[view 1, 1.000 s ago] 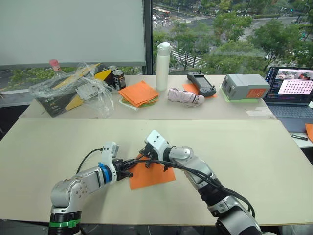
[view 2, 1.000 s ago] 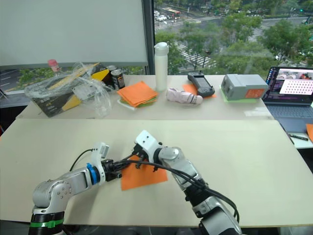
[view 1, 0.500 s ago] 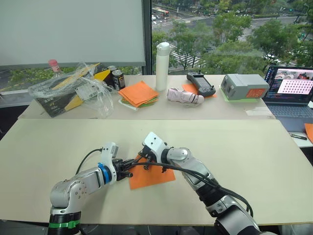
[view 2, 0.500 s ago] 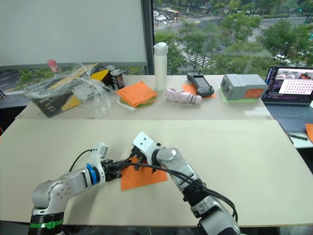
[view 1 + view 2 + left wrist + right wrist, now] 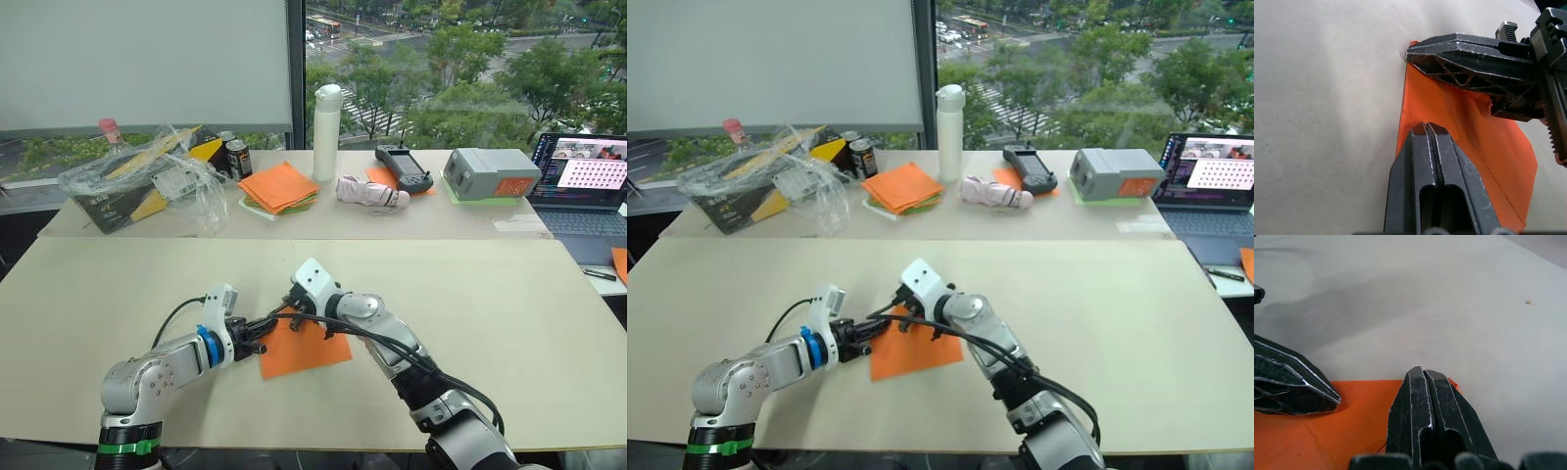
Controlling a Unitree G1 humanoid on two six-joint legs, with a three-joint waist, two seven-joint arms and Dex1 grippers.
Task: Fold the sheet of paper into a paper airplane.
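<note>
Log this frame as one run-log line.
stage: early fold | paper: flat on table | left gripper: shut, on paper's edge | right gripper: shut, on paper's far corner

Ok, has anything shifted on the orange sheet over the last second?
Hardly. The right gripper dipped toward the robot's left and came back, fingers shut at the far edge of the sheet of paper. The left gripper stays shut at its left edge. The sheet stays flat, in place.
</note>
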